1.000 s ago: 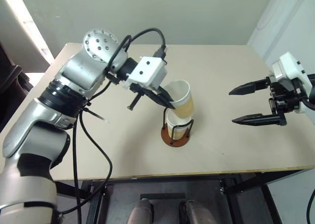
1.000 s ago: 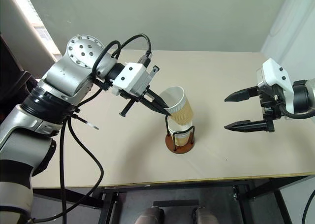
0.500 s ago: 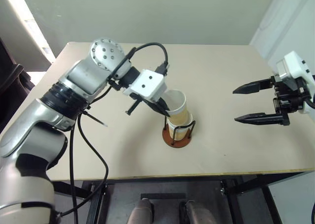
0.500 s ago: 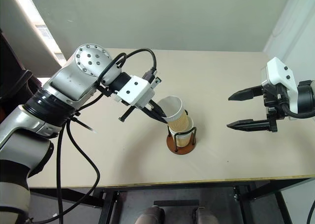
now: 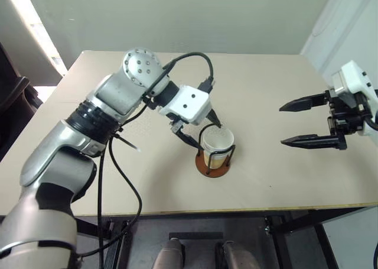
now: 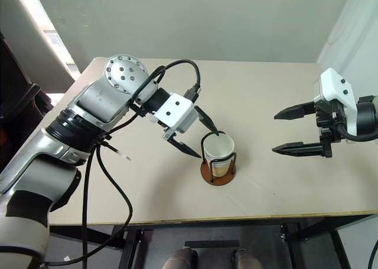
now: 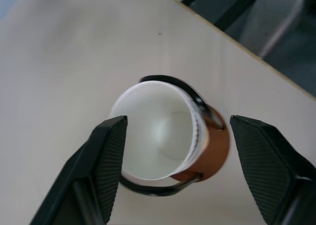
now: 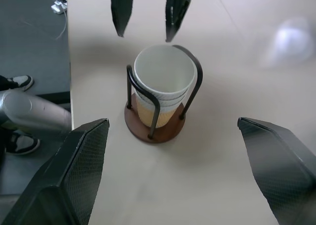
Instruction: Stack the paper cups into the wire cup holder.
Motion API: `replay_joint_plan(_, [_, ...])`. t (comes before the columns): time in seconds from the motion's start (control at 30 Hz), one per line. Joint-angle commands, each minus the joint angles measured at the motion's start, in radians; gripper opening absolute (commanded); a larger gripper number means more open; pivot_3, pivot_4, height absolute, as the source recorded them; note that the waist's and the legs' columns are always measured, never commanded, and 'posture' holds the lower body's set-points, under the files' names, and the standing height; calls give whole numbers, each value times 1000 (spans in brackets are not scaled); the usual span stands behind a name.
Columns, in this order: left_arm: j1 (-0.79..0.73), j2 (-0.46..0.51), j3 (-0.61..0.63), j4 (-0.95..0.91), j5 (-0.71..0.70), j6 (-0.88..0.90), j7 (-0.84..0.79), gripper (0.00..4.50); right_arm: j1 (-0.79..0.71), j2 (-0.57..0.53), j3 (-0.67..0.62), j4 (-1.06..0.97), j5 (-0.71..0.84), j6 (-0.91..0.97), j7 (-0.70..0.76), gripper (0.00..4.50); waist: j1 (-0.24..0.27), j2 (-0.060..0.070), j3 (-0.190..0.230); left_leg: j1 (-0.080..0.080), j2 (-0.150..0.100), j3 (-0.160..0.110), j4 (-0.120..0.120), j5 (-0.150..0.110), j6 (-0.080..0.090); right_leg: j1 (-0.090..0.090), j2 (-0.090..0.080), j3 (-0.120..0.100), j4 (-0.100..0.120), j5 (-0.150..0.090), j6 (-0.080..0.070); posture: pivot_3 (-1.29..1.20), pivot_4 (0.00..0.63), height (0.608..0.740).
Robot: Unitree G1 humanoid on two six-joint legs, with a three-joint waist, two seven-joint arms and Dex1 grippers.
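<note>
On plain beige tabletop (image 5: 283,174), near front edge at about 6 o'clock from centre, stands round red-brown wire cup holder (image 5: 214,165) w/ pale-yellow white-rimmed paper cups (image 5: 217,143) nested upright inside. L gripper (image 6: 201,140) hovers at cup rim, fingers spread apart, gripping nothing. R gripper (image 5: 310,122) at 3 o'clock, well apart, fingers wide, empty. Grey-green wall (image 5: 177,15) at 12 o'clock.

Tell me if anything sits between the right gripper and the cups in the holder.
Nothing visible does. Bare table lies between the open right gripper and the paper cups nested in the wire cup holder; the open left gripper is on their far side.
</note>
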Motion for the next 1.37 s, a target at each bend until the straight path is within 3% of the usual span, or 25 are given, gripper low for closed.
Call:
replay_joint_plan(0.03, [32,37,118,-41,11,82,-10,3366,-46,23,25,27,-4,-34,20,4344,-2,0,0,0,0,0,0,0,0,0,0,0,0,0,0,0,150,740])
replay_joint_plan(0.17, [202,182,264,-159,-47,247,11,3366,-85,69,90,113,-47,-85,50,4344,-17,2,-1,2,0,1,0,0,0,0,1,1,0,0,0,0,150,740])
replay_joint_plan(0.3, [470,352,483,-286,-175,423,43,3366,-130,111,126,246,-82,-127,93,4344,-22,2,-1,3,1,1,-1,1,-1,-2,2,2,1,-1,-1,0,150,740])
replay_joint_plan(0.5, [784,480,745,-262,-203,504,103,3366,-175,126,139,465,-143,-209,167,4344,-6,2,-1,2,1,-1,-3,1,-1,-2,0,1,2,-3,-6,0,150,740])
replay_joint_plan(0.63, [947,503,888,-229,-231,533,92,3366,-206,150,141,569,-166,-241,206,4344,-8,2,-1,3,1,-1,-5,0,-1,-3,0,1,3,-4,-15,0,150,740])
replay_joint_plan(0.8, [1014,479,927,-179,-218,534,112,3366,-222,178,156,626,-183,-270,222,4344,-11,2,-1,6,1,-1,-8,1,-3,-5,0,1,5,-4,-24,0,150,740])
replay_joint_plan(1.37, [961,469,901,-151,-176,512,146,3366,-245,212,150,674,-213,-284,220,4344,-16,2,-1,8,1,-1,-10,0,-5,-5,0,1,7,-4,-28,0,150,740])
